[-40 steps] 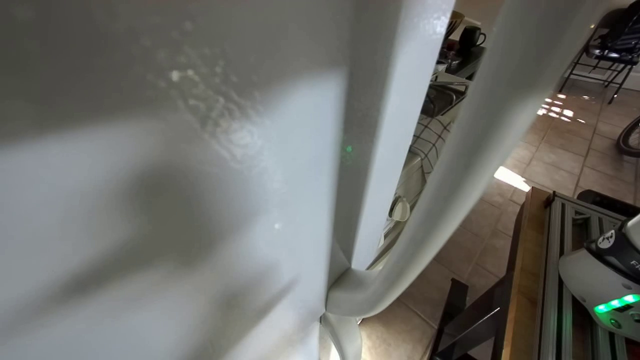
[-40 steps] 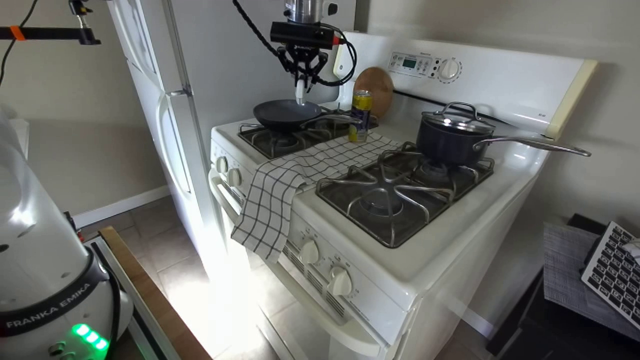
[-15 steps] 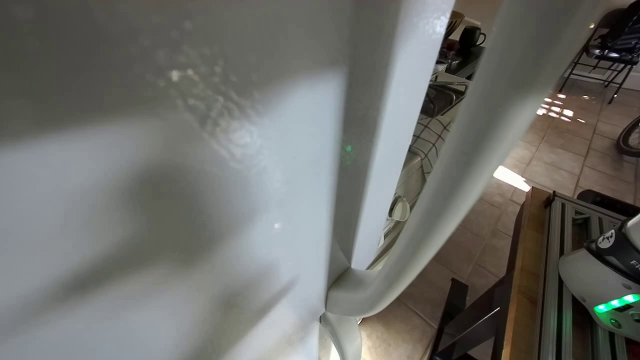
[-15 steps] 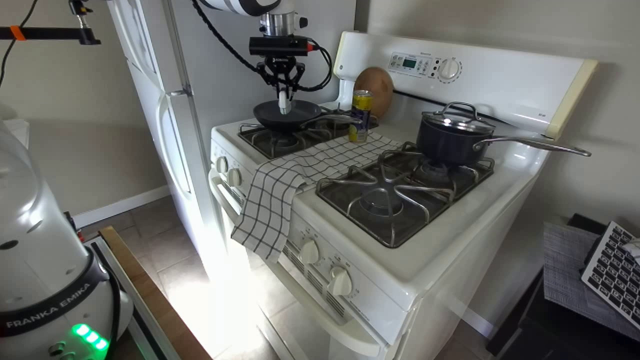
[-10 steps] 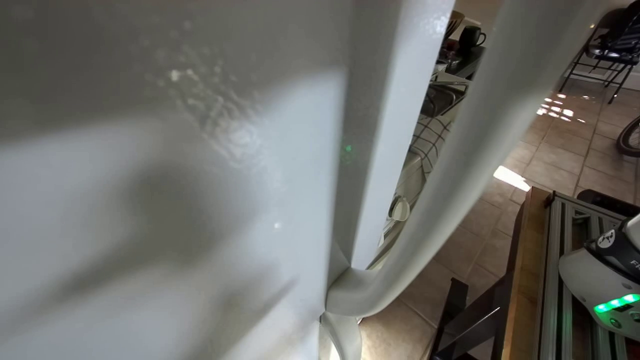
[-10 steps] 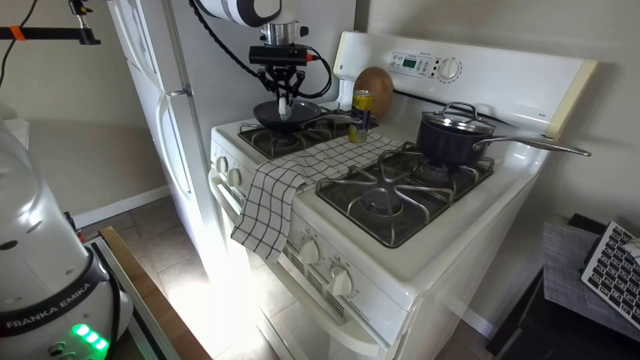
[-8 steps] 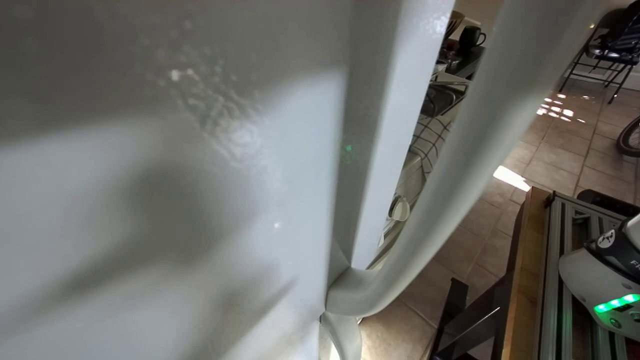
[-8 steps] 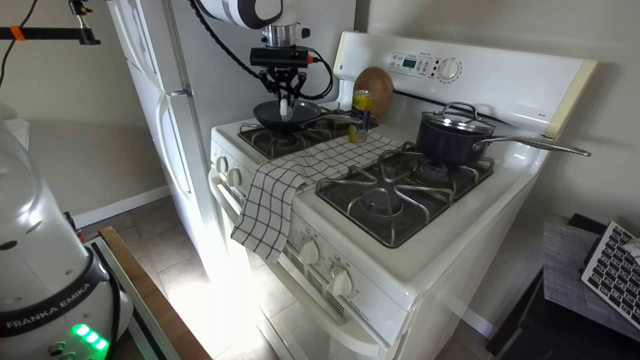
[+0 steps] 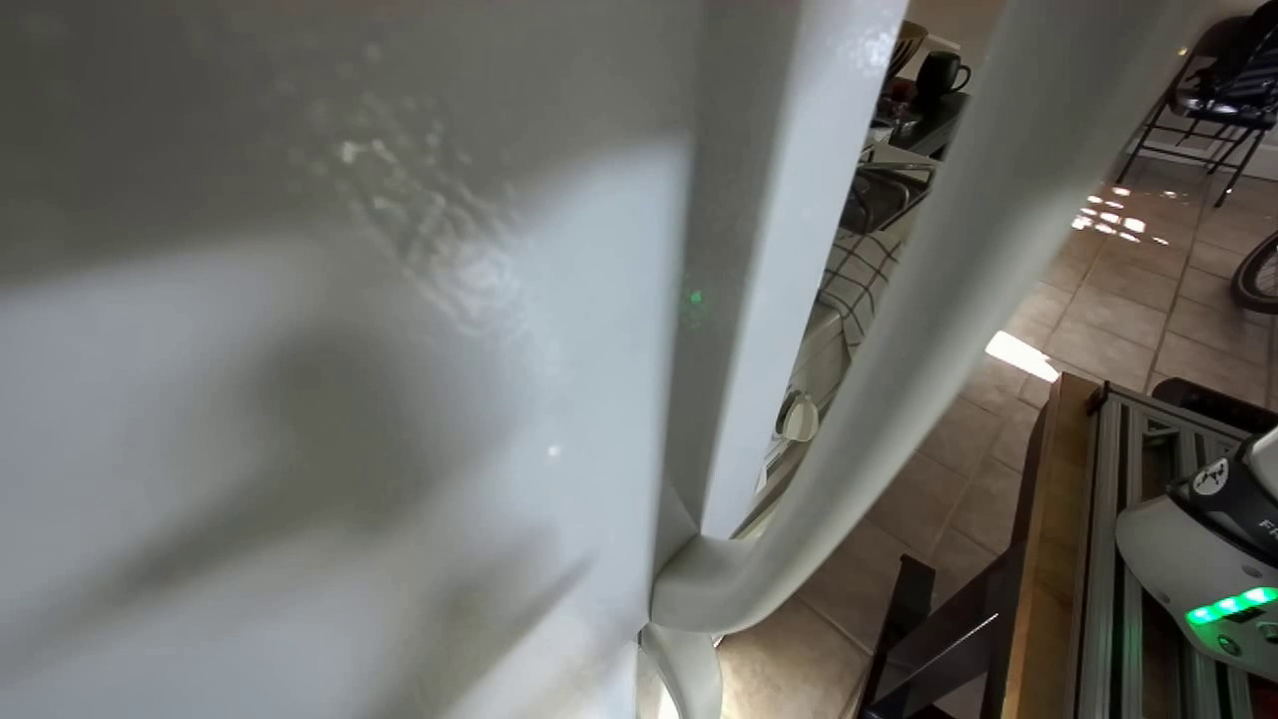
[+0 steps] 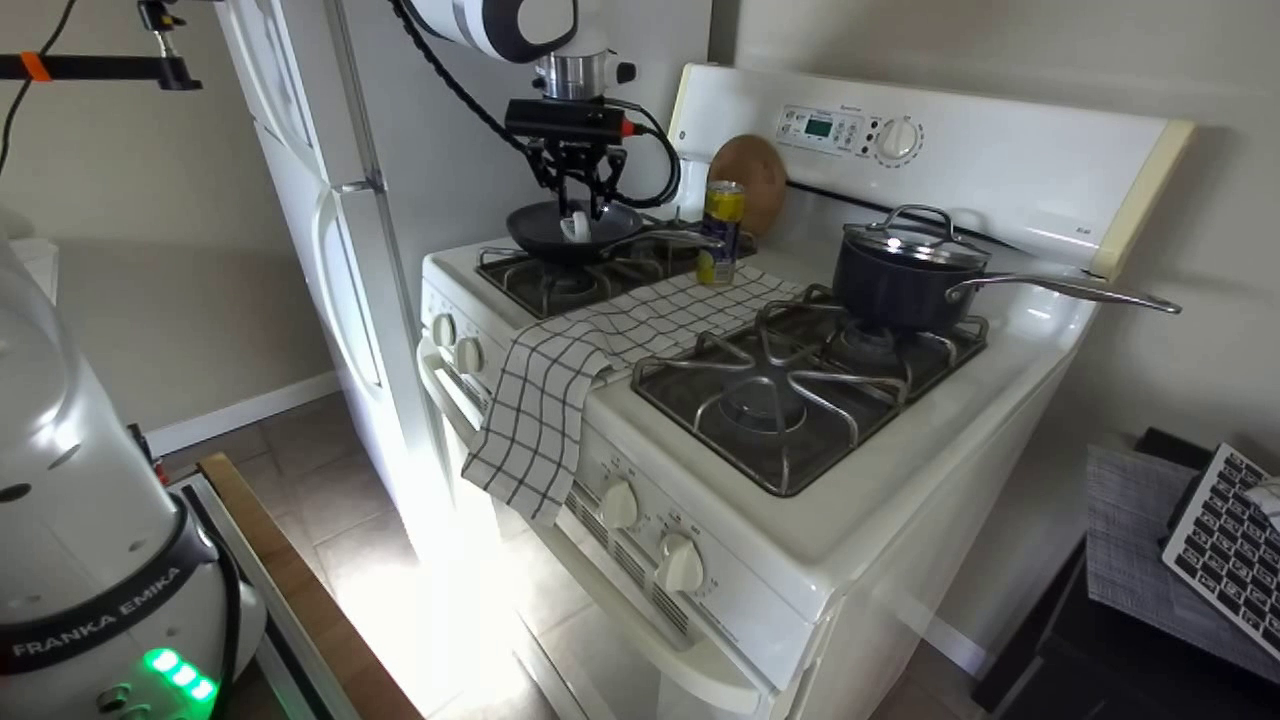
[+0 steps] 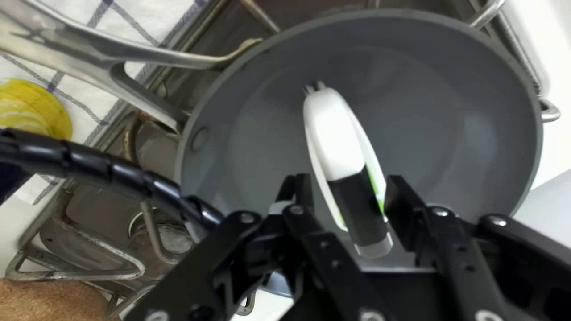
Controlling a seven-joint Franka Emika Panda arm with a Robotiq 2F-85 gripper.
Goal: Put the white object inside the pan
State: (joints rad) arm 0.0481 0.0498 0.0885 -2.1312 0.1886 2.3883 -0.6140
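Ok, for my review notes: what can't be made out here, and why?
White object and pincer: unseen in an exterior view, where the refrigerator fills most of the frame.
Pan: part of its rim is hidden behind the pincer in the wrist view.
Pan handle: cut off by the left edge of the wrist view.
Saucepan: inside hidden by its side and lid in an exterior view.
Can: lettering too small in an exterior view.
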